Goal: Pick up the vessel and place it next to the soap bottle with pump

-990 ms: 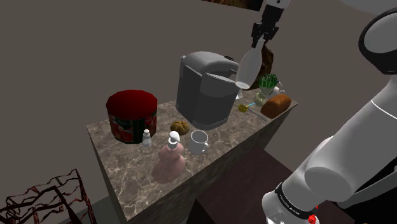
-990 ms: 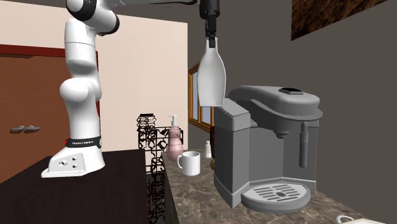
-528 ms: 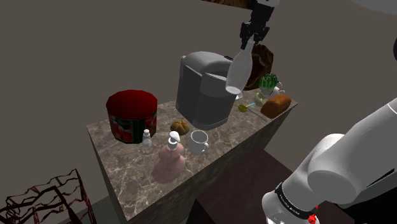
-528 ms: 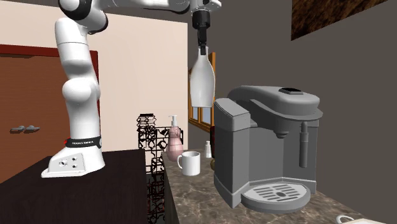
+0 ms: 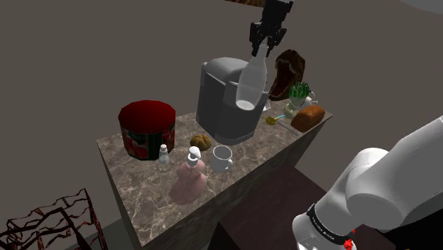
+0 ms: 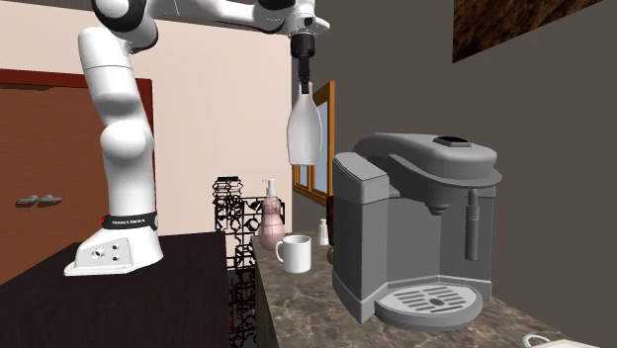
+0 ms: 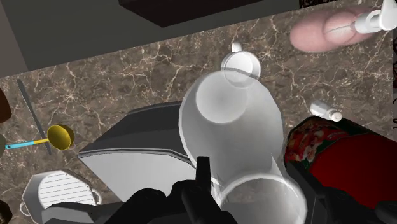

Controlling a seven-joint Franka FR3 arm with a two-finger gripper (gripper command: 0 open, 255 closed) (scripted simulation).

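Note:
The vessel (image 5: 252, 82) is a pale, bottle-shaped vase hanging in the air over the grey coffee machine (image 5: 226, 99). My gripper (image 5: 264, 44) is shut on its rim from above. In the second exterior view the vessel (image 6: 304, 129) hangs below the gripper (image 6: 304, 81), higher than the machine (image 6: 415, 232). The pink soap bottle with pump (image 5: 189, 177) stands near the counter's front edge, beside a white mug (image 5: 222, 158). Looking down past my gripper (image 7: 210, 191), the vessel (image 7: 232, 127) covers part of the machine, with the mug (image 7: 240, 63) and soap bottle (image 7: 324, 32) beyond it.
On the marble counter (image 5: 149, 199) stand a red canister (image 5: 147, 128), a small white shaker (image 5: 163, 153), a bread roll (image 5: 201, 140), a yellow spoon (image 5: 272, 119), a bread loaf (image 5: 307, 117) and a green plant (image 5: 299, 92). A wire rack (image 5: 50, 220) sits below the counter.
The arm has carried the held vessel toward the shoulder view's left, from beside the coffee machine to above it, at about the same height. The grip has not changed.

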